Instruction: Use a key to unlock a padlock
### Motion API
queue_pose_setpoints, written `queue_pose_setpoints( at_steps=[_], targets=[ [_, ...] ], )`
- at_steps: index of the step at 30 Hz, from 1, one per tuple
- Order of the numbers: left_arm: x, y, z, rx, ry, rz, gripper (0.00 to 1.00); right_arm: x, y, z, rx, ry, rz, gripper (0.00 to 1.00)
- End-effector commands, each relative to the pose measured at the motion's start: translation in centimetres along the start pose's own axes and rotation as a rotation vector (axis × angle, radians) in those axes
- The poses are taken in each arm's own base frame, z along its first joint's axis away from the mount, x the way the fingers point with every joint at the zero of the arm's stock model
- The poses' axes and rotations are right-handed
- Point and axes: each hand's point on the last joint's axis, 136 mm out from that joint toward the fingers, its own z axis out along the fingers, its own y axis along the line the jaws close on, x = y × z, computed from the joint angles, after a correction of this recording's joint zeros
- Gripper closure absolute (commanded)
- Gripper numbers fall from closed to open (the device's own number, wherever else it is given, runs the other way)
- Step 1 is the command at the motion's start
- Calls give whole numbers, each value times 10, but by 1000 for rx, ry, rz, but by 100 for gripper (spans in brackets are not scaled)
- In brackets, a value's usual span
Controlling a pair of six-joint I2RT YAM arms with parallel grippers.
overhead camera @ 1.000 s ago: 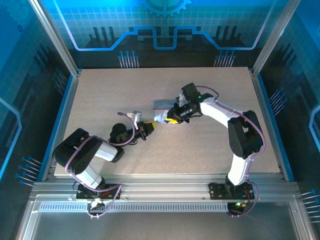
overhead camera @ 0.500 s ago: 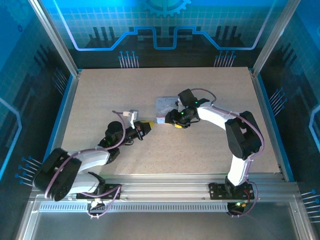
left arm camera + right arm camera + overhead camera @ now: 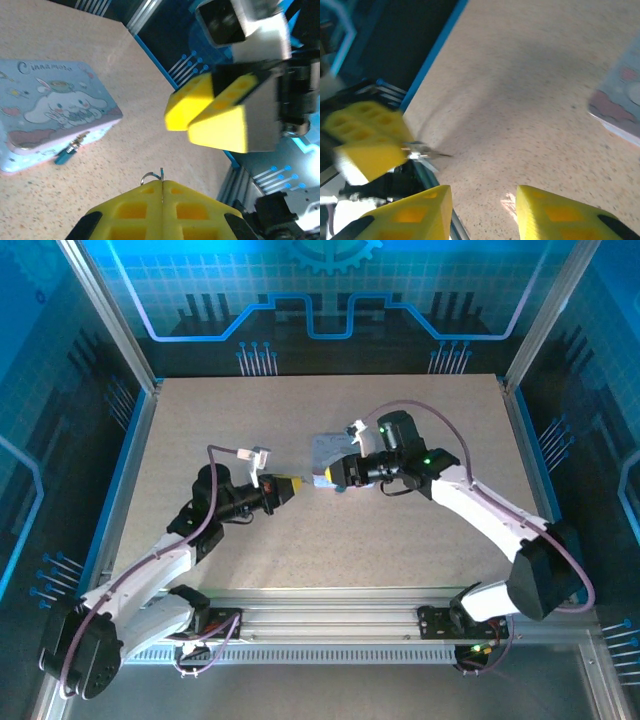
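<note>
The key [image 3: 162, 174] is a thin sliver with a small wire ring, pinched between the yellow fingertips of my left gripper [image 3: 162, 183], which is shut on it. The padlock [image 3: 67, 154], tiny and blue-grey, hangs at the front latch of the pale blue cartoon tin [image 3: 50, 112]. In the top view my left gripper [image 3: 288, 485] is just left of the tin [image 3: 328, 448]. My right gripper [image 3: 330, 478] faces it at the tin's front edge. The right wrist view has my right gripper [image 3: 482, 202] open above bare table, with the key [image 3: 430, 154] held across from it.
The speckled beige table [image 3: 400, 540] has a blue raised rim [image 3: 125, 470] and metal frame posts around it. Open tabletop lies in front of both grippers and towards the near edge.
Both arms have stretched out, their elbows swinging outwards. The left gripper with the key has shifted slightly left and up. The right gripper has risen well up from the tin's front.
</note>
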Motion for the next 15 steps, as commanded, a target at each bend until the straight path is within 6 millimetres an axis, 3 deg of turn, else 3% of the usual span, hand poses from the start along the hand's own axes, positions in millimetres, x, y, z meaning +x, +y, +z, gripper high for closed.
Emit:
queue_pose_setpoints(
  at_steps=[1,8,15],
  targets=[
    [0,-21,-6,77,51,-33,100,-7,39,-12,-94,-7,-185,62],
    [-6,-31,-10,109,31,-39,100,-2,73,-15,-254,41,-229,60],
    [-13,-39,-12,144,16,-68,100,9,72,-7,-258,91,-225,61]
  ],
)
